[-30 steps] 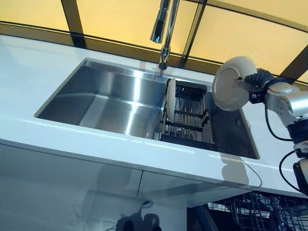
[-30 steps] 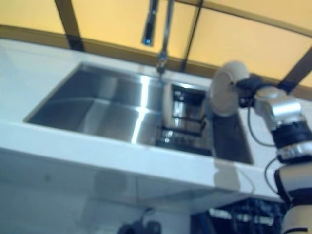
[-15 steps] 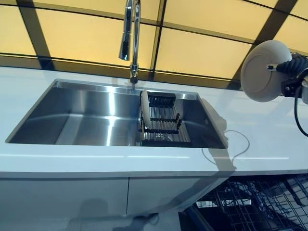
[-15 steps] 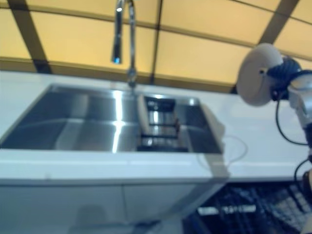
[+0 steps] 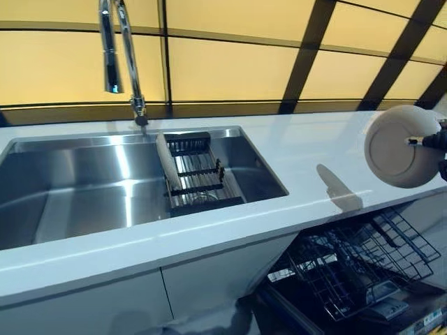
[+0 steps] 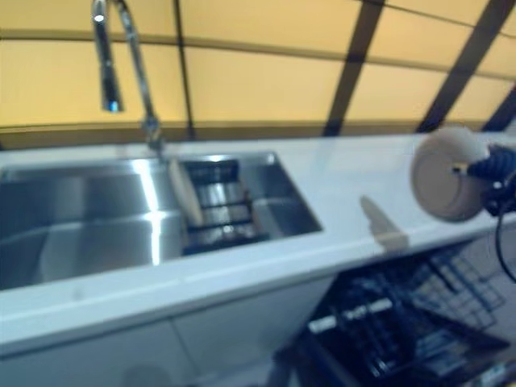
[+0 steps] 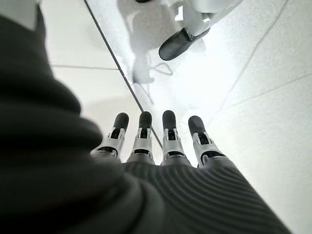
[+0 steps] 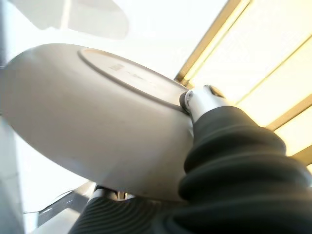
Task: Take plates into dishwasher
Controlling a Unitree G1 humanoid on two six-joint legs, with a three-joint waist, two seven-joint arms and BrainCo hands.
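We see the plate (image 5: 403,146) at the frame's right edge, pinched at its rim by the right hand (image 5: 434,142), on edge, underside toward us. It hangs above the counter, not yet over the open dishwasher rack (image 5: 363,258) at lower right. Bare counter lies between it and the sink (image 5: 84,181). A second plate (image 5: 167,162) stands on edge in the sink's rack (image 5: 199,183), leaning left. Our left hand (image 7: 156,141) shows relaxed straight fingers, holding nothing.
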